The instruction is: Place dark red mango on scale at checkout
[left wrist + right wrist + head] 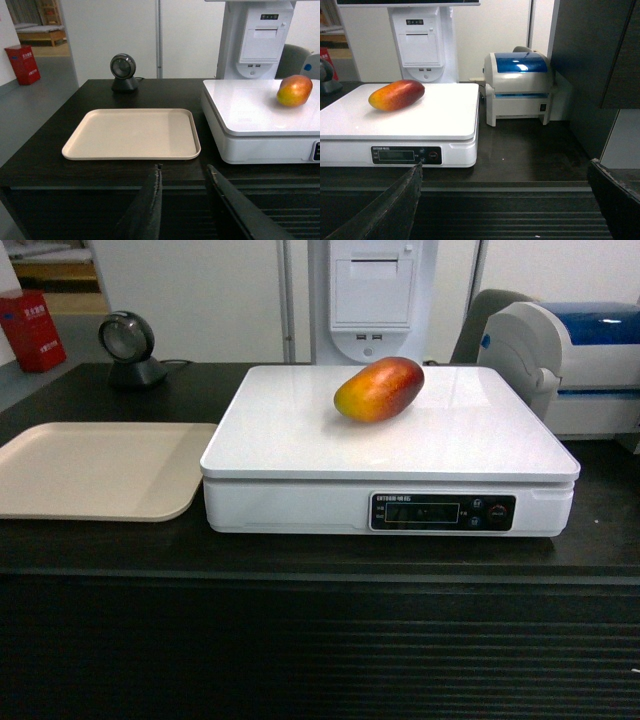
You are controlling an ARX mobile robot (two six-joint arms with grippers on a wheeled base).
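**Already on the scale — main risk was a roll**

So the dark red mango [379, 389] lay on the scale [300, 445], toward the platform's rear, about midway across, nothing touching it. Likely failure: rounded fruit on glossy platform, so a bump to the scale or bench [110, 545] could roll it off. Long axis ran roughly along the scale's width, angled slightly; red end toward the printer [580, 365] side, yellow end toward the tray [90, 470]. Left fingers [156, 195] slightly parted, right fingers [410, 192] wide apart, both empty, low in front of the scale.
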